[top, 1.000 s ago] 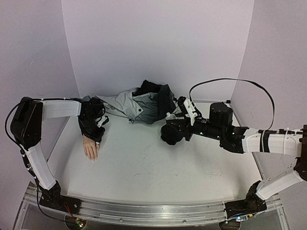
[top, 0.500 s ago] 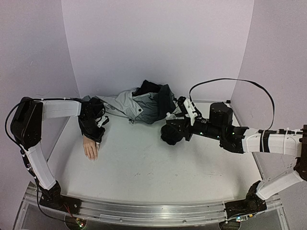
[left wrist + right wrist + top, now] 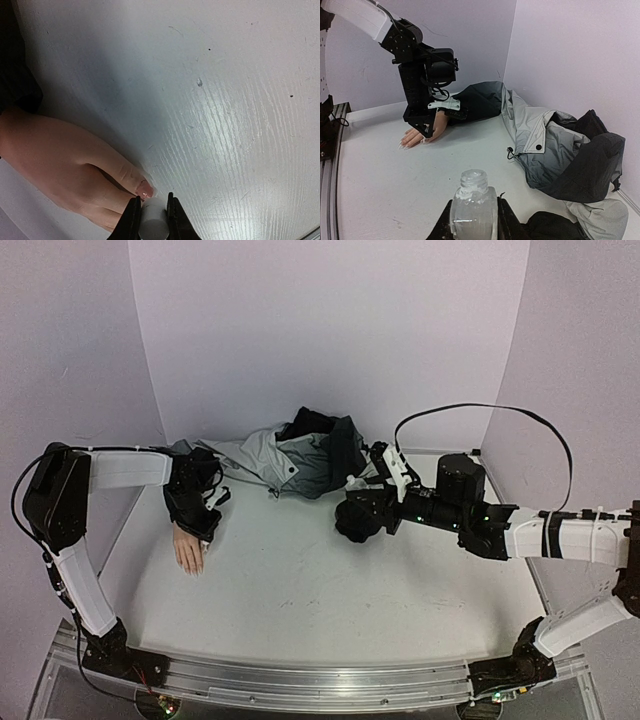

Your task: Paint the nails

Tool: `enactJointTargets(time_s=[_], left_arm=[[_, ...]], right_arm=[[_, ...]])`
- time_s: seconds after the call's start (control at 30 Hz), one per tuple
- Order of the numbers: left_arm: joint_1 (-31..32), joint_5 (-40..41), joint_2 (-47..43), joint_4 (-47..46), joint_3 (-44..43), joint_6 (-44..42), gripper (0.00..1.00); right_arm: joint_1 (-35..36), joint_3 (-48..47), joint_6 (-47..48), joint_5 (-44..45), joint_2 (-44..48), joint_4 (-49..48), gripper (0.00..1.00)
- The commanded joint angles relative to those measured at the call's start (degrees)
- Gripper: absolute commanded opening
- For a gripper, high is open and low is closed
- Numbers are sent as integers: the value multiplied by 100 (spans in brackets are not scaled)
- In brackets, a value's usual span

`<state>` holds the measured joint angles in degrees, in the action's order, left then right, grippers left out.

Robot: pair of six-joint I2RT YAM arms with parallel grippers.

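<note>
The pale mannequin hand [image 3: 188,550] lies palm down at the table's left, its wrist in the jacket sleeve. In the left wrist view the hand [image 3: 60,160] shows a glossy pinkish thumb nail [image 3: 145,189]. My left gripper [image 3: 152,220] is shut on a white cylindrical cap [image 3: 153,225] right beside that nail; its brush is hidden. It stands over the hand in the top view [image 3: 200,525]. My right gripper [image 3: 474,220] is shut on a small clear glass bottle [image 3: 472,207], open-topped and upright, right of centre [image 3: 357,520].
A grey-black jacket [image 3: 300,460] is heaped against the back wall, its sleeve running to the mannequin hand; it also shows in the right wrist view [image 3: 560,145]. Purple walls close in the back and sides. A metal rail [image 3: 300,680] runs along the near edge.
My left gripper has shifted very slightly over the mannequin hand. The right arm and bottle have not moved.
</note>
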<state>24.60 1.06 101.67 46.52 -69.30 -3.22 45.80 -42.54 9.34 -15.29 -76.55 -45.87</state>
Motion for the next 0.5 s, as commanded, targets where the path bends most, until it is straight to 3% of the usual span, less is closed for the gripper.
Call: enactJointTargets(time_s=[0.0, 0.47], left_arm=[[31, -88, -161, 82, 28, -102, 0], [11, -169, -311, -126, -208, -95, 0]], right_arm=[[25, -70, -47, -80, 176, -374, 0], [23, -79, -47, -75, 133, -384, 0]])
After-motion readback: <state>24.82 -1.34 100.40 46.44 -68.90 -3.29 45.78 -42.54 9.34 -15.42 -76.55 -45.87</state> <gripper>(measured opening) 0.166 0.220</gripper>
